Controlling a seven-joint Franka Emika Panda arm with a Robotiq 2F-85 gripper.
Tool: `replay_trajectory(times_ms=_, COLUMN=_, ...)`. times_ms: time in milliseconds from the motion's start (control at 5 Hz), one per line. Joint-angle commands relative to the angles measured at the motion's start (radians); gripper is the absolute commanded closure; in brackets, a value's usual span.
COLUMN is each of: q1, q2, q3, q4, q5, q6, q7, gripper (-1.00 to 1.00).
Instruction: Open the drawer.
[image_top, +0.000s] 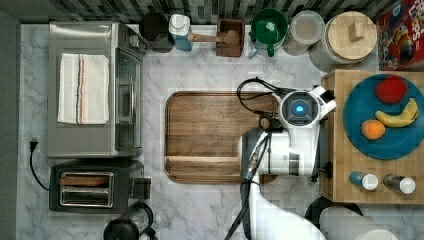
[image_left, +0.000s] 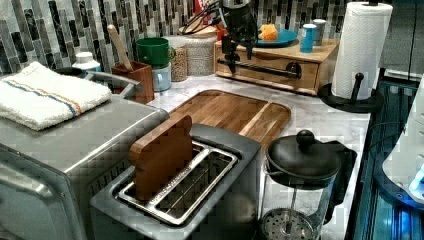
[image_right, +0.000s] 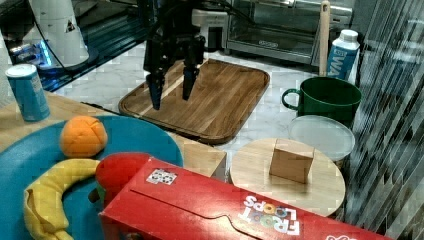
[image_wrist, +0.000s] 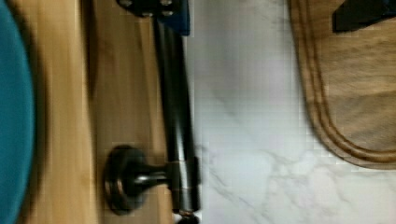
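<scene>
Black and long, the bar handle (image_wrist: 175, 116) runs just along the front of the drawer (image_left: 280, 62), which is shut and stands at the far end of the marble desk (image_left: 320, 112) in the left view. On top of the drawer a blue plate (image_top: 387, 117) holds a banana (image_top: 400, 116), an orange (image_top: 373, 129) and a red fruit (image_top: 391, 89). Above the handle hangs the end effector (image_right: 170, 86), its fingers (image_right: 156, 90) spread apart, holding nothing. Beside it lies a dark wooden tray (image_top: 215, 135).
</scene>
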Motion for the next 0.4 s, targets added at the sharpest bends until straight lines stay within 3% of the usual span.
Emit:
replay_trajectory(times_ms=200, q1=0.054, q2=-0.068, q3=0.079, q4=-0.037, q5=0.055, q6=-0.031, q7=0.115, gripper=-1.0)
replay_trajectory(times_ms=400, q1=0.055, q2=-0.082, q3=0.105, q4=-0.076, q5=0.07, q6=0.011, q7=0.122, gripper=-1.0)
